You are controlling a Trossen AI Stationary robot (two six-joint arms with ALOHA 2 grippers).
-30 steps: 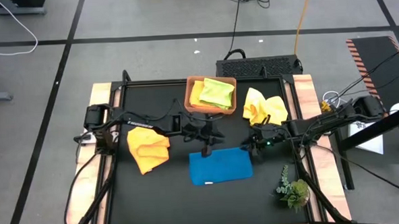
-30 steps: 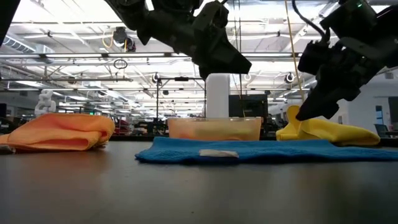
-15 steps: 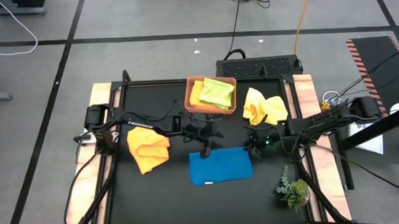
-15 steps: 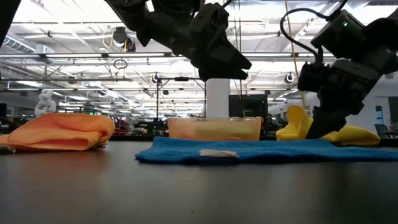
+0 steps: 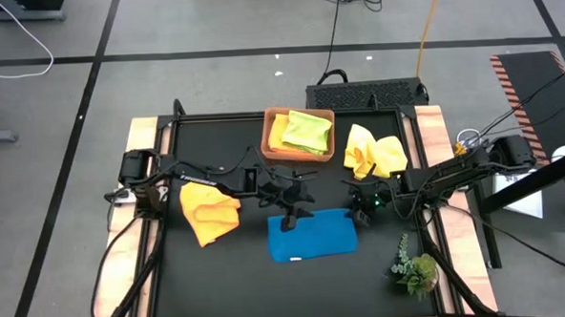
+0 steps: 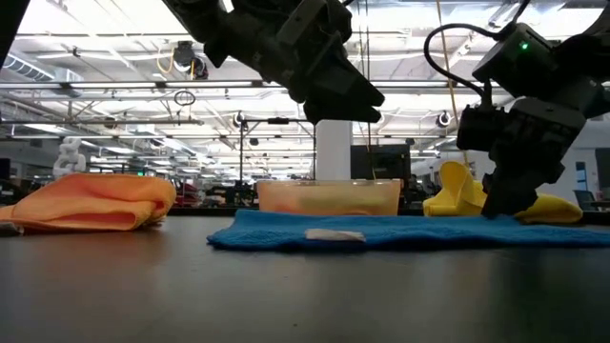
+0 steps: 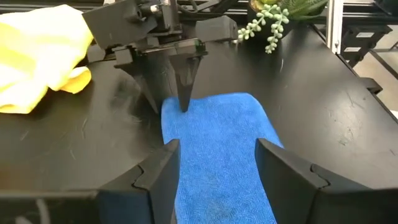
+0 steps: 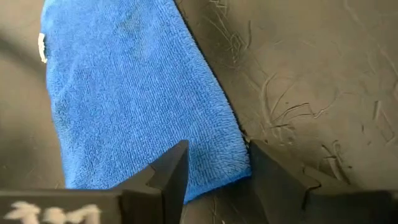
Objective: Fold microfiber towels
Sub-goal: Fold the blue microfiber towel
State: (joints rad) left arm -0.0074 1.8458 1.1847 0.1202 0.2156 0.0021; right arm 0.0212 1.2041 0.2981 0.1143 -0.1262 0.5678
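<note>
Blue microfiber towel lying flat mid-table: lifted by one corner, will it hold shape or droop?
The flat blue microfiber towel likely droops: it hugs the table, and the crumpled orange cloth slumps softly. Probably light and not slippery, given its nubby weave.

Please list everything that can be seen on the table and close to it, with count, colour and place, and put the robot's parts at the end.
Blue microfiber towel: one, folded flat, front centre of the black table.
Orange microfiber towel: one, crumpled, left side.
Loose yellow microfiber towel: one, crumpled, back right.
Rectangular terracotta-brown tray: one, back centre, holding a lime green towel and a second yellow towel.
Green plant sprig: one, front right corner.
Left gripper: open, above the blue towel's back left edge.
Right gripper: open, at the blue towel's back right corner.
</note>
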